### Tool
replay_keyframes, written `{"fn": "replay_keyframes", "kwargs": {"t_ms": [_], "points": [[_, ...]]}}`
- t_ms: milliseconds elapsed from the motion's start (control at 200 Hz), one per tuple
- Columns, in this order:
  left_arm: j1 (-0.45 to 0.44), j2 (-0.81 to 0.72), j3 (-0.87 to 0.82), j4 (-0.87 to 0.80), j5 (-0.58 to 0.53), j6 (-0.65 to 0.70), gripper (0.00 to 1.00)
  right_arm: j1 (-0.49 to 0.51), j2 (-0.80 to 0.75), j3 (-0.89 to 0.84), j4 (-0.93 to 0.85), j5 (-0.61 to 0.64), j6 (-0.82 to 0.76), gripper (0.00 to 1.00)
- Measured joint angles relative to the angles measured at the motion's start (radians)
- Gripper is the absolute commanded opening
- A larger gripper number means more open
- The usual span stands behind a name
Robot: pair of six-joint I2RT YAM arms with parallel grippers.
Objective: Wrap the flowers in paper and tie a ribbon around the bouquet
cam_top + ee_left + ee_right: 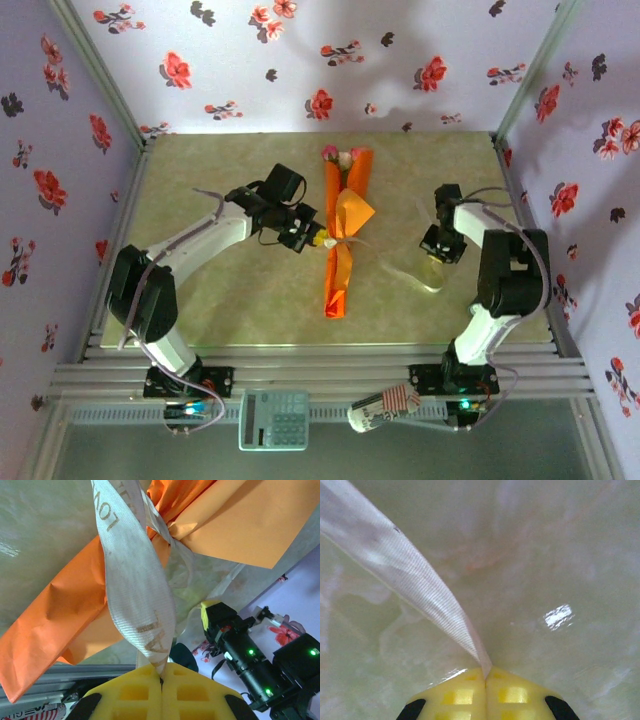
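The bouquet (340, 235) lies mid-table (230, 300), its long axis running near to far. The flowers (341, 157) point at the far wall and the narrow tip points toward the arms. The overhead view gives that lie and the white ribbon (347, 241) round its middle. The left wrist view shows the left gripper (161, 677) pinched shut on a ribbon strand just beside the orange paper (240, 525). The right wrist view shows the right gripper (485, 672) clamped on another strand above bare table.
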Motion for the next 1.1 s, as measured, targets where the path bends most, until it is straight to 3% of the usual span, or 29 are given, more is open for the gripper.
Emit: {"fn": "replay_keyframes", "kwargs": {"t_ms": [185,485,690,825,965,1100], "points": [[0.006,0.001,0.000,0.005,0.000,0.014,0.00,0.073,-0.092,0.192,-0.004,0.002,-0.008,0.00],[0.039,0.065,-0.001,0.119,0.000,0.078,0.00,0.364,-0.233,0.478,-0.019,-0.122,0.066,0.00],[0.043,0.069,-0.015,0.188,-0.012,0.108,0.00,0.477,-0.240,0.604,-0.066,-0.141,0.162,0.00],[0.046,0.069,-0.035,0.211,-0.016,0.118,0.00,0.529,-0.265,0.629,-0.129,-0.064,0.209,0.00],[0.046,0.069,-0.050,0.222,-0.023,0.118,0.00,0.546,-0.391,0.554,-0.177,0.049,0.244,0.00],[0.046,0.069,-0.053,0.229,-0.023,0.121,0.00,0.546,-0.476,0.534,-0.185,0.060,0.248,0.00]]}}
